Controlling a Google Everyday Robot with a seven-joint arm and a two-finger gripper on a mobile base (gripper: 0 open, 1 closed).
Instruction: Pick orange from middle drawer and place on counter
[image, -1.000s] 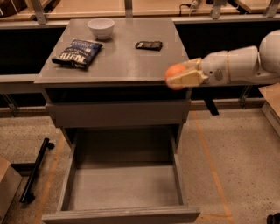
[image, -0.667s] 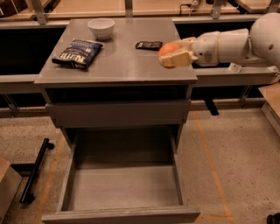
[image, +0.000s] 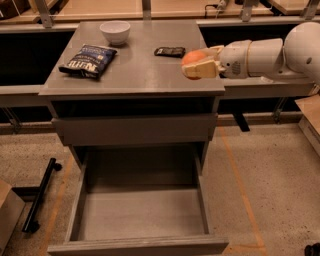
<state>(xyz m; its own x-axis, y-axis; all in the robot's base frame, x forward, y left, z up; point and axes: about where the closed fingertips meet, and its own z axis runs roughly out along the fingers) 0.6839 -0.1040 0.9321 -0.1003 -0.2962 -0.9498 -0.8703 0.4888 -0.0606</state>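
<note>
Cabinet (image: 135, 129) with counter (image: 145, 75) on top; the drawer (image: 140, 215) is standing pulled out at the bottom, and nothing is being shown inside it. The arm (image: 265, 55) is being reached in from the right, level with the counter. A bag (image: 89, 60) is lying on the left of the counter; a bowl (image: 115, 31) is standing at the back, just behind the bag. The gripper (image: 199, 65) is being held over the counter's right front part, near the right edge; its fingers are being kept clamped around the orange (image: 192, 56), which is thus out of the drawer and not yet set down; whether it is touching the surface cannot be told. A packet (image: 169, 51) is lying just beside the orange, toward the back left.

Step judged in hand: placing. For a good placement, the orange is best brought a little inward from the right edge, onto the bare patch in front of the packet; it should be lowered until it is resting on the surface before the fingers are parted; a round fruit let go from height is likely to be sent rolling toward the edge; the fingers are best opened slowly and drawn straight back.
</note>
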